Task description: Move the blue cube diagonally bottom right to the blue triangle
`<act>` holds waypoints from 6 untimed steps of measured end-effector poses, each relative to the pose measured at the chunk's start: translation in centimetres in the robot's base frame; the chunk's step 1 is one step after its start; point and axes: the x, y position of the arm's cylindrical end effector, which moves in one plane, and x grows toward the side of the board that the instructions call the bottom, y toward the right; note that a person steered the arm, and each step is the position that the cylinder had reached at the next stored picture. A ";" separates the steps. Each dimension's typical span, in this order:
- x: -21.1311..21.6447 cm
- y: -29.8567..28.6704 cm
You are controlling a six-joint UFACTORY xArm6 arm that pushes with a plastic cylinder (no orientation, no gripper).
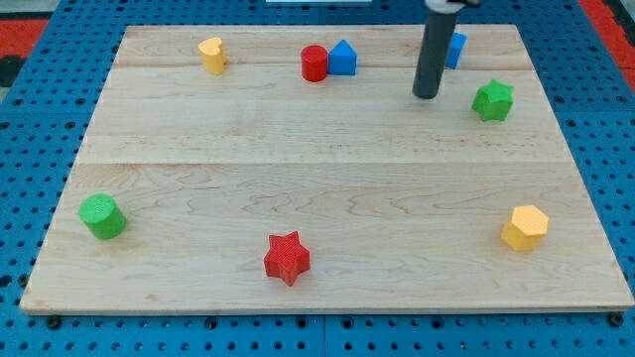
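Observation:
My tip [426, 96] rests on the board near the view's top right. The blue cube [456, 48] lies just above and right of it, partly hidden behind the rod; I cannot tell if the rod touches it. The blue triangle [342, 58] sits at the top centre, well to the left of the tip, touching or nearly touching a red cylinder [315, 62] on its left.
A green star [493, 100] lies just right of the tip. A yellow heart [211, 55] is at the top left. A green cylinder [102, 216] is at the lower left, a red star [287, 257] at the bottom centre and a yellow hexagon [524, 227] at the lower right.

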 end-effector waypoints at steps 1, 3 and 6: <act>-5.2 -0.2; -9.5 0.1; -3.3 1.6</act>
